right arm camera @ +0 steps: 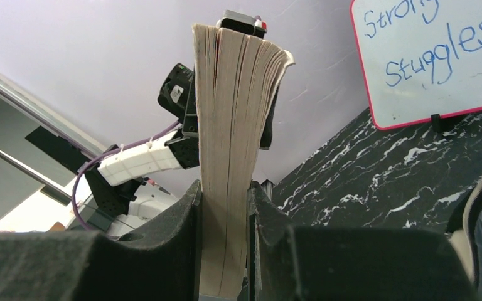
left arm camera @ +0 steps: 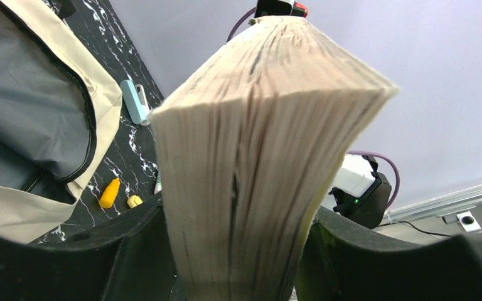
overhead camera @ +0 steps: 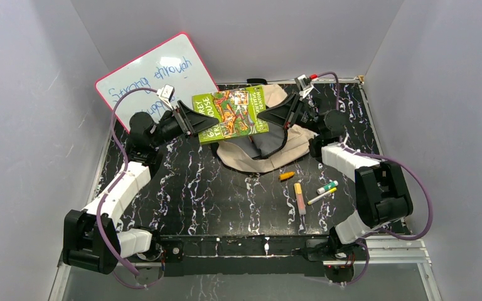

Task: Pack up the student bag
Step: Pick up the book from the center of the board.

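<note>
Student bag [overhead camera: 298,143] lies open at the rear middle of the surface [overhead camera: 213,188]. Right pincer clamps one end of the green book [overhead camera: 232,114] above it; left pincer is closing around the other. Loading seems under way; next the book likely needs lowering into the opening.

The book [overhead camera: 232,115] has a green cover with orange and yellow artwork and cream page edges. The bag [overhead camera: 298,143] is beige with grey lining. The worktop [overhead camera: 194,188] is black, veined white. At eleven o'clock, the whiteboard [overhead camera: 157,78] is white, pink-rimmed, with blue writing.
</note>
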